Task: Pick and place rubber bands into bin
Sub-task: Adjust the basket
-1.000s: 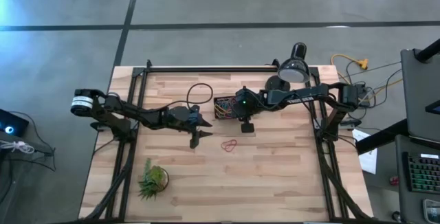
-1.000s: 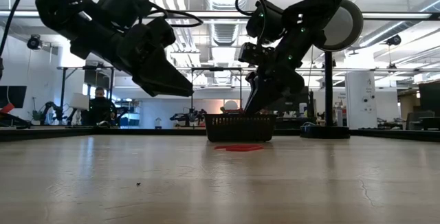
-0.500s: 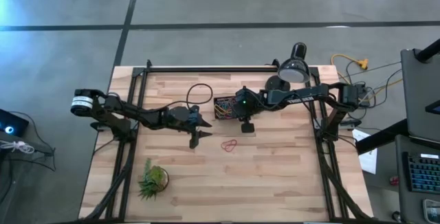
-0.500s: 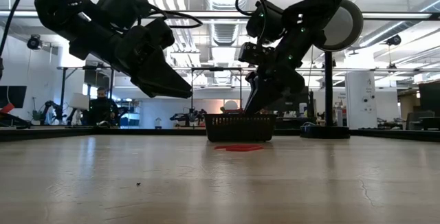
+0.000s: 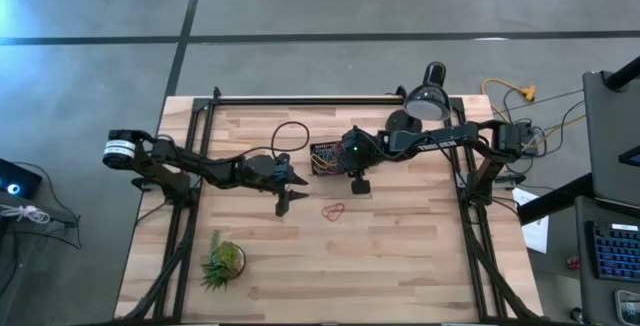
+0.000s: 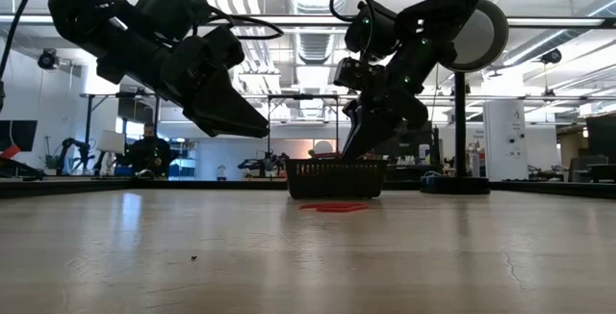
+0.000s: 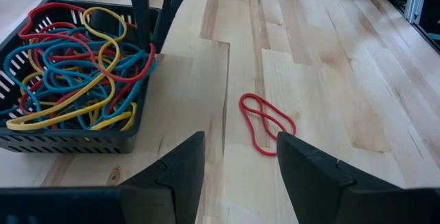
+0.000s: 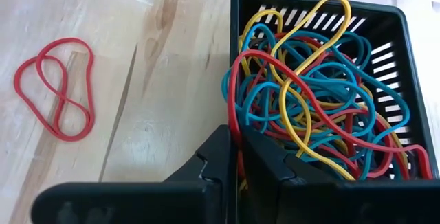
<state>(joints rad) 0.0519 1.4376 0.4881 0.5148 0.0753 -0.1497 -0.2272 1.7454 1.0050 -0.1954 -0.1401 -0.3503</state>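
Wood table (image 5: 420,256): right gripper (image 8: 239,157) pinches red rubber band (image 8: 265,80) over bin (image 8: 385,18).

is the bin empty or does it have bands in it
Not empty: the bin holds a tangled heap of rubber bands.

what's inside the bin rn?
The bin holds a tangled heap of rubber bands in red, blue and yellow. The heap covers most of the floor, so anything underneath is hidden. The right gripper is shut on a red band at the wall.
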